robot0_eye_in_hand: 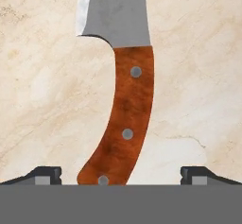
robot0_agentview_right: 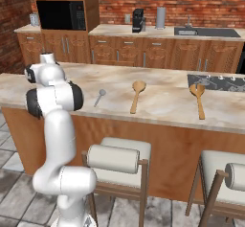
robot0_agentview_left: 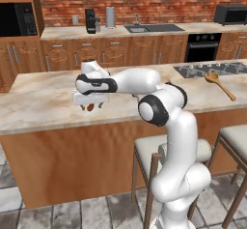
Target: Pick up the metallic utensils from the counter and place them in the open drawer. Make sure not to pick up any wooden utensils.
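Observation:
The knife [robot0_eye_in_hand: 124, 76], silver blade and reddish-brown riveted handle, lies flat on the beige counter [robot0_eye_in_hand: 198, 76]. My gripper [robot0_eye_in_hand: 121, 175] hangs right over it, open, with the fingertips [robot0_eye_in_hand: 47, 175] wide apart on either side of the handle's butt end. From the left base view the gripper [robot0_agentview_left: 90, 105] is low over the counter [robot0_agentview_left: 43, 102], with a bit of the reddish knife [robot0_agentview_left: 90, 107] showing under it. The small silver spoon [robot0_agentview_right: 99, 96] lies further along the counter [robot0_agentview_right: 162, 108]. The drawer is out of view.
Two tan wooden spoons [robot0_agentview_right: 137, 94] [robot0_agentview_right: 197, 98] lie right of the silver spoon; one wooden spoon [robot0_agentview_left: 219, 83] sits by the black cooktop [robot0_agentview_left: 212, 69]. Stools [robot0_agentview_left: 154, 150] [robot0_agentview_right: 119, 159] stand in front of the counter. Back wall cabinets hold a microwave [robot0_agentview_right: 60, 14].

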